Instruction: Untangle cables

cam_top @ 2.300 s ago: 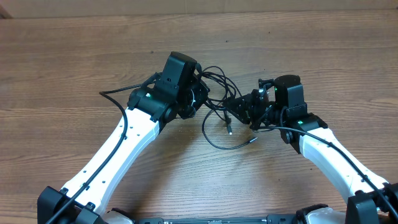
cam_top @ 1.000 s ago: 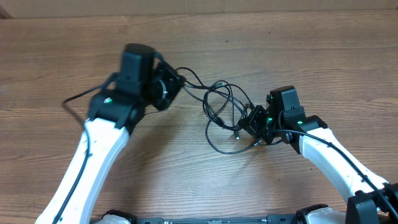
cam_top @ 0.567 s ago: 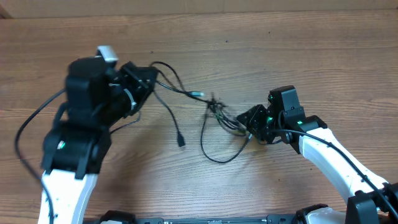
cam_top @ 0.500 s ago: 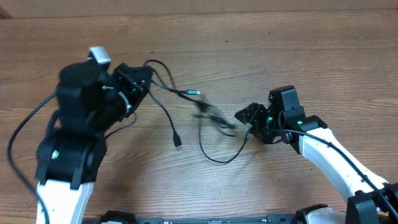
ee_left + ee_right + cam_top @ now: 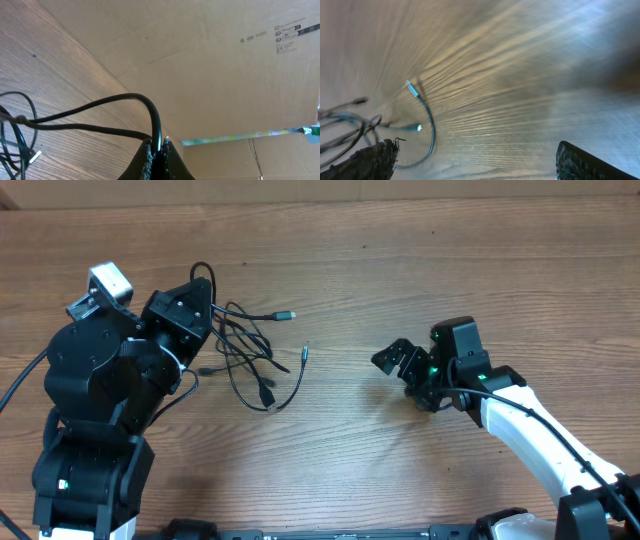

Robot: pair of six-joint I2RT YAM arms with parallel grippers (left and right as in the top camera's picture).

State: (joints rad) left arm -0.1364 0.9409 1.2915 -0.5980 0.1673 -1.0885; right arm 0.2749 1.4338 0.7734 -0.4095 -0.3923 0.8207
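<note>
Black cables [image 5: 245,355] lie bunched on the wooden bench [image 5: 400,260], just beside the raised end of the left arm [image 5: 110,380]. The left jaws are closed tight on one cable [image 5: 100,105]. In the left wrist view it arches up out of the pinch and runs down to the knot. The right jaws stand wide open with nothing in them, resting low over bare wood at the end of the right arm [image 5: 520,415], well apart from the bunch. From the right wrist view the nearest cable [image 5: 427,120] curls on the wood off to the left.

Judging by this, the work is mid-way. One strand is in hand, but several loops cross one another, and a few ends trail loose: silvery plugs [image 5: 285,314] and dark tips [image 5: 304,352]. The next move probably falls to the right arm, which should reach across to the bunch, close on a different strand near a loose end, and draw it away from the left's hold. Grabbing the same cable, or two at once, would only tighten the knot.
</note>
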